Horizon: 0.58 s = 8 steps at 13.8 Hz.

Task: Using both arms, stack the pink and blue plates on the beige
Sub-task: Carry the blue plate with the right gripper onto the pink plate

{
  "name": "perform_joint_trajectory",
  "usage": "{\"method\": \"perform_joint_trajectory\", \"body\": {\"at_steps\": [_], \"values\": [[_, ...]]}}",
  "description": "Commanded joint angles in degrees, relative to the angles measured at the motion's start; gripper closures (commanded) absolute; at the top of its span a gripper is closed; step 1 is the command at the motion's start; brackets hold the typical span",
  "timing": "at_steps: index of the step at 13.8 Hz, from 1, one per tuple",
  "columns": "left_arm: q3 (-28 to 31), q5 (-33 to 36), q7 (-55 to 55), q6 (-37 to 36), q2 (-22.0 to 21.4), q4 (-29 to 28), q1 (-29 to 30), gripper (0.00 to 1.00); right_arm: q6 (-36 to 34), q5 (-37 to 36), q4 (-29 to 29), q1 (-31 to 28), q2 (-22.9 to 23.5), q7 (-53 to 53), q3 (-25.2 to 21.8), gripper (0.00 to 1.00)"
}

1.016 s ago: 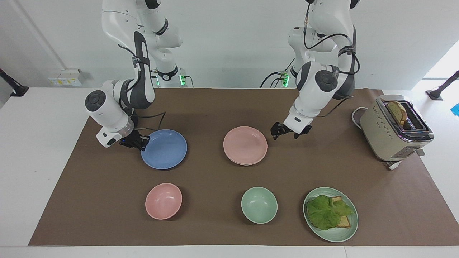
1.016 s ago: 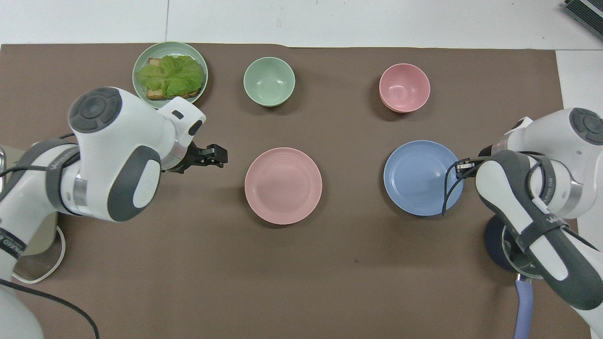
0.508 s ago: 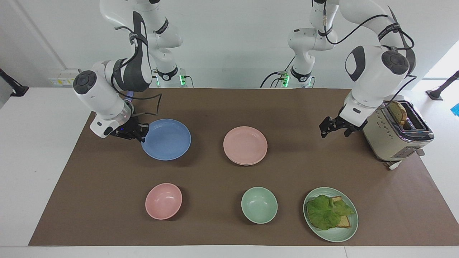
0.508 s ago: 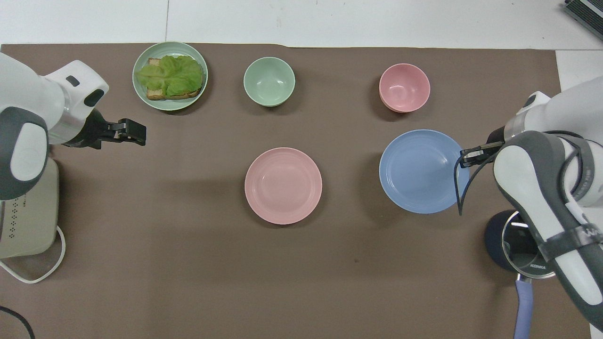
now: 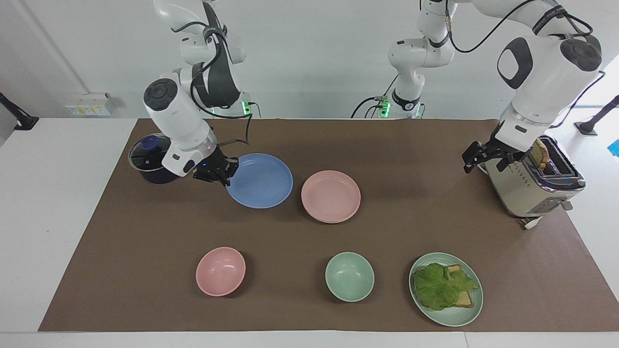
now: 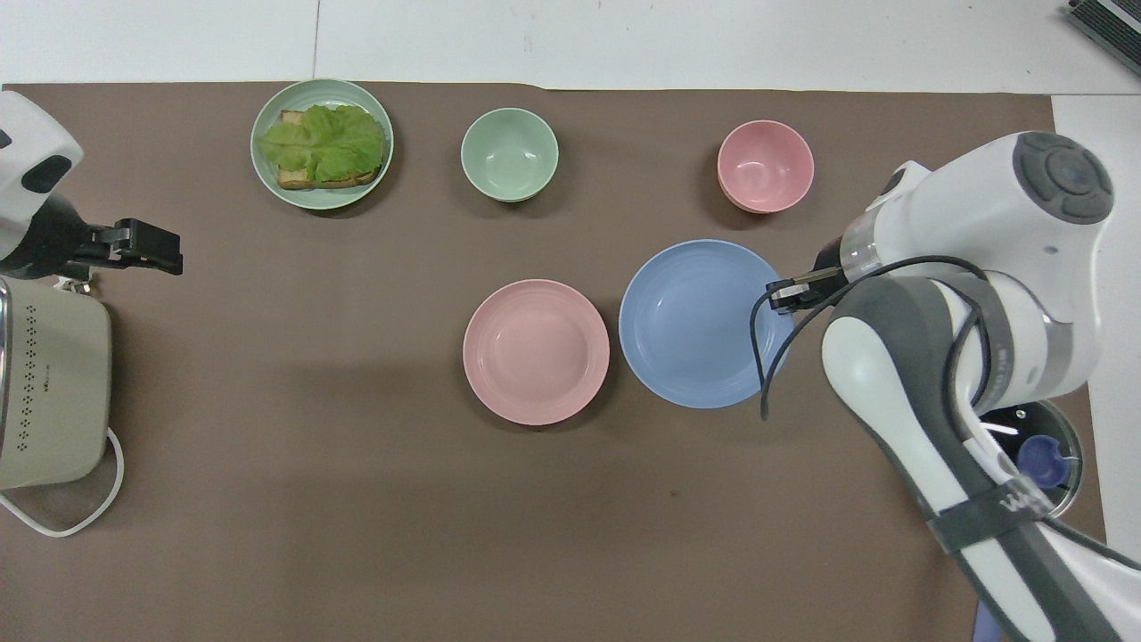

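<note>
The right hand (image 5: 220,173) is clamped on the rim of the blue plate (image 5: 259,181), at the edge toward the right arm's end of the desk, w/ the plate lifted off the brown mat (image 5: 309,232) & tilted a bit; its shadow falls on the mat under it. The blue plate's other edge sits just beside the pink plate (image 5: 331,195), maybe overlapping its rim a touch in the overhead view, can't tell if they touch. The pink plate lies flat on the mat around the middle of the desk, & a thin second rim shows under it, so it looks stacked on another plate, colour hard to call. Next to the right hand, toward the right arm's end, there's a dark pot w/ a glass lid & blue knob (image 5: 149,159). The left hand (image 5: 476,162) hangs in the air w/ fingers spread & nothing in them, right by the beige toaster (image 5: 532,181), which has a slice of bread sticking up from a slot. Farther from the robots, a row: pink bowl (image 5: 220,270), green bowl (image 5: 349,276), & a green plate w/ lettuce on toast (image 5: 446,288), that last one toward the left arm's end.
</note>
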Motion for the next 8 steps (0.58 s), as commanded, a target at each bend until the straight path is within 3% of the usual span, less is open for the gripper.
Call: {"method": "perform_joint_trajectory", "body": {"at_steps": [1,8], "values": [[-0.54,1.8,0.67,-3.79,-2.59,1.73,0.61,0.0,4.17,1.5,0.04,4.73,1.43,7.25,0.31,1.0],[-0.45,1.71,0.67,-8.19,-6.72,3.06,0.52,0.0,10.86,1.68,-0.14,12.21,5.48,17.39,0.4,1.0]]}}
